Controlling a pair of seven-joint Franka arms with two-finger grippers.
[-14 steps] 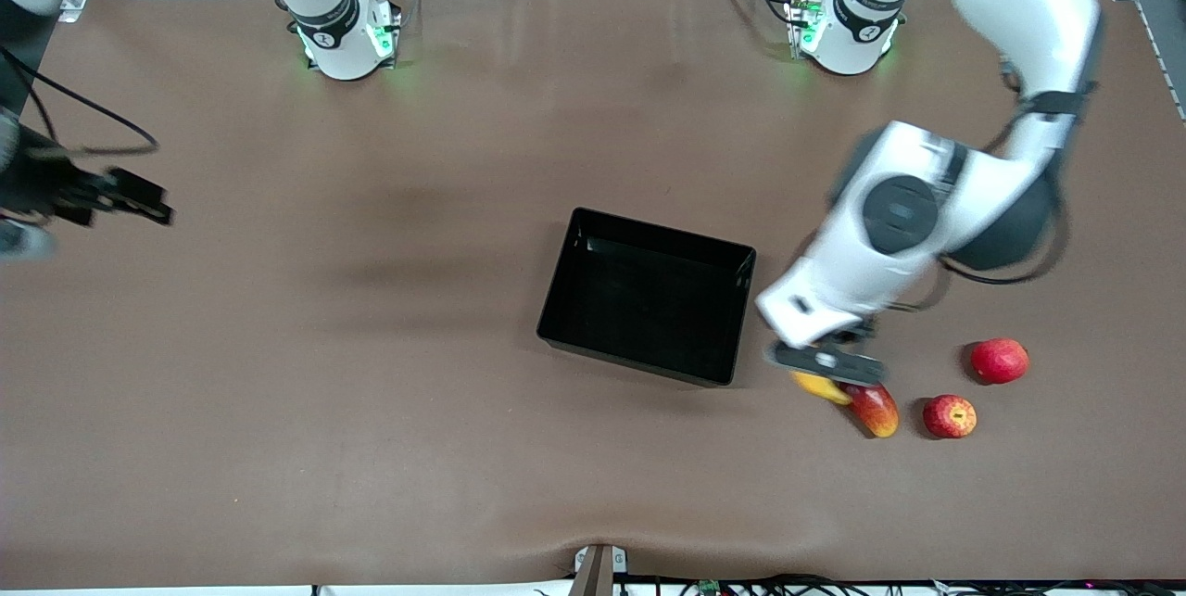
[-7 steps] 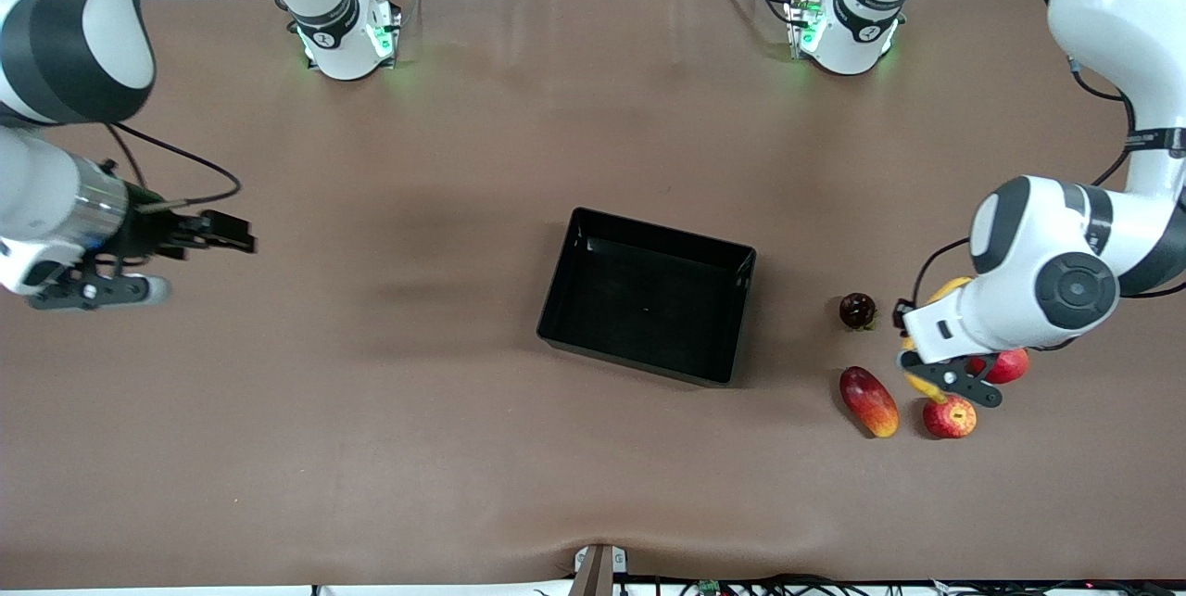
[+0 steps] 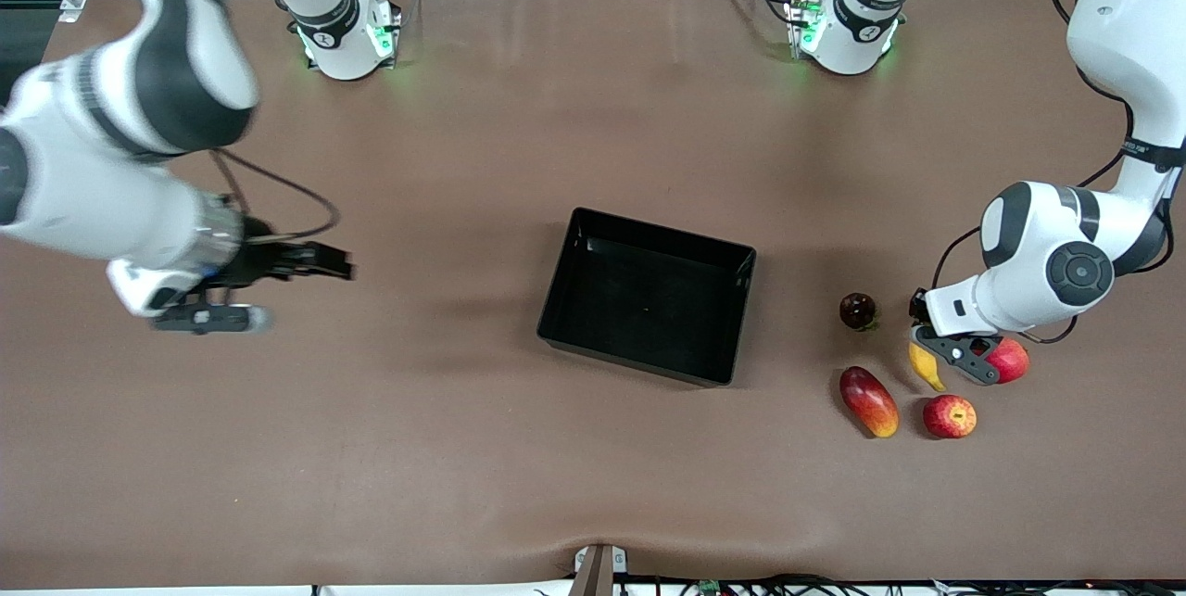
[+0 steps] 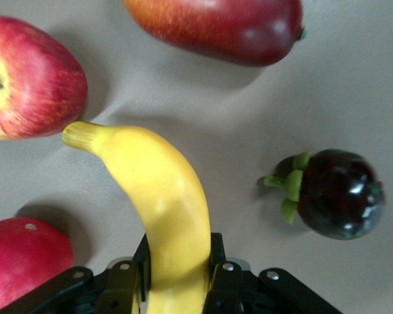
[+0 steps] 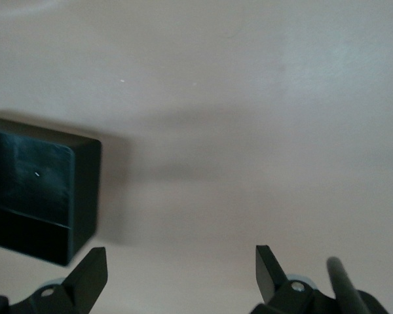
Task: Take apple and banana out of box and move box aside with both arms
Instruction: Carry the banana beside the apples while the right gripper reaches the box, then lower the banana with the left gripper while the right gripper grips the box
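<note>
Gripping the banana (image 4: 164,203) tight, left hand (image 3: 936,357) hangs over the fruit while right hand (image 3: 320,264) hovers wide open.

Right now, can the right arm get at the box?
Probably yes. The right claw is open and empty over bare table toward its own end, with nothing between it and the box.

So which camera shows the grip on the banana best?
The left wrist view: the banana is in its lower middle, pinched between the left gripper fingers. The front view shows only its yellow tip under that gripper. The right wrist view shows none of it, only the box.
</note>
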